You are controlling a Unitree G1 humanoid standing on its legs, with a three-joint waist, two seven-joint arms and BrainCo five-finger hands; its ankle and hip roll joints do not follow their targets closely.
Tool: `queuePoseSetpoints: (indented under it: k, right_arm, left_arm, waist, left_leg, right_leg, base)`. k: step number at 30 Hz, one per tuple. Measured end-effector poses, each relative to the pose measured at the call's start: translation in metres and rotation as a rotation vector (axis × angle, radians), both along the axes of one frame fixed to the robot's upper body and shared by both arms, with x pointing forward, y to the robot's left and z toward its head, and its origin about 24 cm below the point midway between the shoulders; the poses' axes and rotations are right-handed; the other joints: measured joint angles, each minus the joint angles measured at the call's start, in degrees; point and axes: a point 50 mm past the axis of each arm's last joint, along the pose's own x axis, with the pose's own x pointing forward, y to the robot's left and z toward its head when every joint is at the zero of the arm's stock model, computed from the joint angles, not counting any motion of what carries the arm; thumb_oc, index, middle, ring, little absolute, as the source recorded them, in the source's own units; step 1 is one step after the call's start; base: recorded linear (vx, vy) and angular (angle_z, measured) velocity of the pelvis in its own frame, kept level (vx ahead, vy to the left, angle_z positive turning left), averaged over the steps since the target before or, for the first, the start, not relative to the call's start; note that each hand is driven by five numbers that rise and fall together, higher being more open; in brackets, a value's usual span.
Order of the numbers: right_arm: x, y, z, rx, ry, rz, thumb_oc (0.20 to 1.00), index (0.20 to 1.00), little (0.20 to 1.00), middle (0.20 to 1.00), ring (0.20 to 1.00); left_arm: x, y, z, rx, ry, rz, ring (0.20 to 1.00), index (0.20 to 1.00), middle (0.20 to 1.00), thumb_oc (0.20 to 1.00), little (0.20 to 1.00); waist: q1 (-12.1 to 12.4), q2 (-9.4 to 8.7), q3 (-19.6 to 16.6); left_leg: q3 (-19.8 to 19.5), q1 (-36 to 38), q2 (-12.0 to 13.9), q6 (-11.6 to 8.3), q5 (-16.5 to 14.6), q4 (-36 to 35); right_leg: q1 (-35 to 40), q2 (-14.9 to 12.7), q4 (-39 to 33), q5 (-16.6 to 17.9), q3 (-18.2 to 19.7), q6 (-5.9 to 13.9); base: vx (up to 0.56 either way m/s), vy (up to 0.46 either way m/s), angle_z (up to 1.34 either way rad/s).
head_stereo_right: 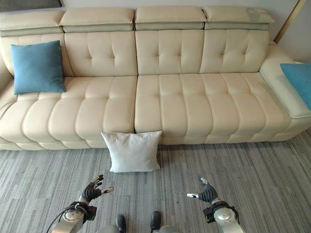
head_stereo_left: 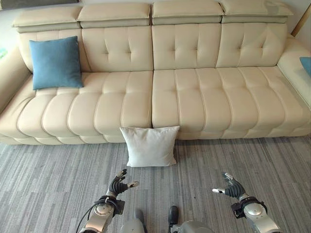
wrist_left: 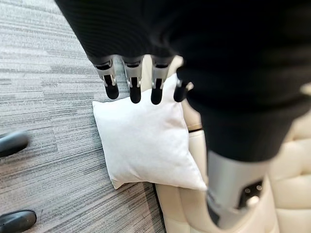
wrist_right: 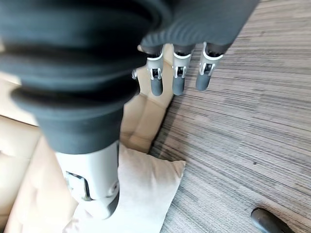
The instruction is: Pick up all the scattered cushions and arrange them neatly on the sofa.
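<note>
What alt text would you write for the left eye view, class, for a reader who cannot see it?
A white cushion stands on the grey carpet, leaning against the front of a long cream sofa. A blue cushion sits at the sofa's left end. Below, the robot's left hand and right hand hang open, holding nothing.

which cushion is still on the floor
The white cushion, leaning against the sofa front. Both blue cushions, one at left, one at right, sit on the sofa.

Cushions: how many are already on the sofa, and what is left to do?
Done: one blue cushion stands against the sofa backrest; another lies at its far right end. In hand: nothing; left hand and right hand are open. Left: white cushion on the floor.
</note>
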Motion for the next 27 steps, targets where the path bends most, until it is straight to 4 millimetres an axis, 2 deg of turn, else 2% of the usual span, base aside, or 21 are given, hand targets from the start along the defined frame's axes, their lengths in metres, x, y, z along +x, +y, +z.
queuePoseSetpoints:
  k: [2,5,6,8,9,10,12,13,14,16,17,18,20,21,22,23,24,25,27]
  right_arm:
    - [-0.002,0.002,-0.004,0.005,0.016,-0.005,1.000,1.000,1.000,1.000,1.000]
    - [-0.004,0.002,-0.006,0.002,0.026,-0.005,1.000,1.000,1.000,1.000,1.000]
    - [-0.006,0.000,-0.007,-0.001,0.034,-0.010,1.000,1.000,1.000,1.000,1.000]
    - [-0.011,-0.004,-0.008,-0.007,0.046,-0.026,1.000,1.000,1.000,1.000,1.000]
    - [-0.014,-0.004,-0.010,-0.004,0.055,-0.030,1.000,1.000,1.000,1.000,1.000]
    - [-0.021,0.005,-0.016,0.016,0.082,-0.018,1.000,1.000,1.000,1.000,1.000]
    - [-0.017,0.011,-0.016,0.029,0.071,-0.006,1.000,1.000,1.000,1.000,1.000]
    - [-0.017,0.013,-0.016,0.032,0.072,0.002,1.000,1.000,1.000,1.000,1.000]
    - [-0.016,0.017,-0.015,0.040,0.062,0.015,1.000,1.000,1.000,1.000,1.000]
    - [-0.006,0.024,-0.009,0.057,0.023,0.032,1.000,1.000,1.000,1.000,1.000]
    - [-0.003,0.027,-0.007,0.065,0.011,0.037,1.000,1.000,1.000,1.000,1.000]
    - [0.000,0.030,-0.006,0.072,-0.001,0.043,1.000,1.000,1.000,1.000,1.000]
    - [0.005,0.031,-0.004,0.073,-0.014,0.049,1.000,1.000,1.000,1.000,1.000]
    - [0.007,0.031,-0.002,0.072,-0.021,0.051,1.000,1.000,1.000,1.000,1.000]
    - [0.003,0.029,-0.005,0.069,-0.004,0.042,1.000,1.000,1.000,1.000,1.000]
    - [-0.002,0.027,-0.009,0.063,0.019,0.032,1.000,1.000,1.000,1.000,1.000]
    - [0.001,0.027,-0.008,0.063,0.011,0.034,1.000,1.000,1.000,1.000,1.000]
    - [0.003,0.027,-0.006,0.060,0.006,0.037,1.000,1.000,1.000,1.000,1.000]
    - [0.005,0.022,-0.004,0.037,-0.002,0.042,1.000,1.000,1.000,1.000,1.000]
  left_arm:
    - [-0.007,0.002,-0.004,0.003,0.025,0.010,1.000,1.000,1.000,1.000,1.000]
    - [-0.008,0.003,-0.005,0.005,0.031,0.013,1.000,1.000,1.000,1.000,1.000]
    - [-0.009,0.003,-0.005,0.004,0.033,0.013,1.000,1.000,1.000,1.000,1.000]
    - [-0.012,0.003,-0.007,0.002,0.040,0.014,1.000,1.000,1.000,1.000,1.000]
    - [-0.013,0.004,-0.007,0.007,0.042,0.015,1.000,1.000,1.000,1.000,1.000]
    - [-0.015,0.011,-0.009,0.023,0.065,0.033,1.000,1.000,1.000,1.000,1.000]
    - [-0.013,0.015,-0.008,0.034,0.060,0.035,1.000,1.000,1.000,1.000,1.000]
    - [-0.011,0.017,-0.006,0.044,0.053,0.035,1.000,1.000,1.000,1.000,1.000]
    - [-0.008,0.022,-0.003,0.059,0.045,0.033,1.000,1.000,1.000,1.000,1.000]
    - [0.005,0.030,0.006,0.084,0.003,0.042,1.000,1.000,1.000,1.000,1.000]
    - [0.006,0.031,0.007,0.088,0.000,0.044,1.000,1.000,1.000,1.000,1.000]
    - [0.006,0.033,0.008,0.089,-0.003,0.053,1.000,1.000,1.000,1.000,1.000]
    - [0.004,0.035,0.007,0.085,-0.001,0.071,1.000,1.000,1.000,1.000,1.000]
    - [-0.001,0.038,0.006,0.088,0.010,0.080,1.000,1.000,1.000,1.000,1.000]
    - [0.000,0.039,0.007,0.092,0.009,0.078,1.000,1.000,1.000,1.000,1.000]
    - [-0.009,0.045,0.006,0.106,0.020,0.081,1.000,1.000,1.000,1.000,1.000]
    - [-0.015,0.048,0.005,0.114,0.035,0.086,1.000,1.000,1.000,1.000,1.000]
    - [-0.020,0.052,0.003,0.118,0.047,0.104,1.000,1.000,1.000,1.000,1.000]
    - [-0.026,0.052,0.000,0.116,0.063,0.111,1.000,1.000,1.000,1.000,1.000]
  waist:
    - [1.44,0.03,0.01]
    - [2.05,0.22,-0.10]
    - [2.26,0.80,-0.39]
    - [2.57,2.05,-1.10]
    - [2.46,1.86,-1.10]
    - [2.73,-0.52,-1.98]
    - [2.30,-0.15,-2.22]
    - [2.48,-0.17,-2.20]
    - [2.29,-0.30,-2.20]
    - [2.03,-0.36,-2.13]
    - [2.19,-0.37,-2.16]
    - [2.36,0.35,-1.76]
    - [2.48,0.35,-1.71]
    - [2.55,0.81,-1.53]
    - [1.82,0.73,-1.56]
    - [2.37,0.02,-1.87]
    - [3.01,-0.19,-1.96]
    - [3.47,-0.96,-2.31]
    - [3.69,0.28,-2.11]
  left_leg:
    - [-1.46,-1.92,0.91,-0.40,3.18,-1.94]
    - [-0.75,-4.03,1.12,0.13,4.79,-1.66]
    - [0.54,-3.56,1.29,1.64,5.79,-1.92]
    - [0.77,-1.64,1.19,2.67,6.35,-1.73]
    - [1.12,-1.02,0.61,4.32,8.45,-1.63]
    - [4.72,0.57,-2.72,7.68,6.45,0.18]
    - [6.44,2.83,-4.30,9.60,4.55,-1.22]
    - [6.95,3.85,-4.96,10.39,4.60,-1.65]
    - [6.94,4.61,-6.20,11.72,3.84,-1.75]
    - [7.51,6.84,-9.19,13.05,1.56,-2.10]
    - [7.62,7.76,-9.52,13.00,0.91,-2.45]
    - [7.72,8.81,-9.90,12.49,0.19,-2.94]
    - [7.77,9.90,-10.05,12.11,-0.17,-2.96]
    - [7.48,10.21,-10.32,11.94,-0.31,-2.95]
    - [6.74,10.52,-10.84,12.03,-0.39,-2.93]
    - [6.86,11.76,-11.11,12.79,-1.53,-2.93]
    - [6.88,12.09,-11.26,11.91,-2.55,-2.93]
    - [6.75,12.59,-11.50,11.20,-3.31,-2.93]
    - [6.77,13.01,-9.97,10.63,-3.58,-2.68]
  right_leg:
    - [2.07,0.81,-0.02,-1.42,1.26,0.57]
    - [4.15,0.78,-0.01,-2.98,2.20,1.14]
    - [5.58,0.67,0.04,-3.39,2.66,1.22]
    - [7.36,0.54,0.03,-4.84,3.72,2.18]
    - [7.86,-0.19,0.06,-5.45,3.96,2.76]
    - [7.34,-4.95,4.42,-8.21,5.45,5.28]
    - [2.85,-7.33,15.69,-9.10,5.29,6.65]
    - [-0.40,-8.58,22.81,-9.75,5.43,7.66]
    - [-5.81,-10.72,33.41,-10.98,5.39,9.55]
    - [-14.27,-15.17,43.58,-12.06,5.20,11.30]
    - [-15.56,-15.49,43.23,-12.07,4.96,11.31]
    - [-16.93,-15.46,41.65,-12.12,4.51,11.29]
    - [-17.77,-15.17,34.77,-11.97,1.91,11.34]
    - [-17.66,-14.36,27.02,-10.59,0.73,11.26]
    - [-16.78,-13.13,19.14,-6.97,0.65,11.28]
    - [-15.26,-12.53,17.91,-1.71,0.55,10.38]
    - [-14.19,-12.51,17.15,-0.34,0.71,10.31]
    - [-12.16,-12.35,15.13,-0.43,1.42,9.93]
    - [-8.96,-10.15,8.88,1.33,0.67,8.44]
  base:
    - [0.31,0.135,-0.35]
    - [0.27,0.180,-0.18]
    - [0.33,0.264,-0.30]
    - [0.41,0.347,-0.29]
    - [0.28,0.262,-0.39]
    - [0.27,0.274,-0.43]
    - [0.20,0.244,-0.42]
    - [0.17,0.223,-0.19]
    - [0.17,0.207,-0.01]
    - [0.26,0.201,0.12]
    - [0.26,0.129,-0.01]
    - [0.17,0.038,-0.06]
    - [0.14,0.000,0.04]
    - [0.09,0.000,0.62]
    - [0.14,0.000,1.08]
    - [0.24,-0.040,0.94]
    - [0.24,-0.083,0.38]
    - [0.14,-0.091,-0.11]
    - [0.03,-0.069,-0.10]
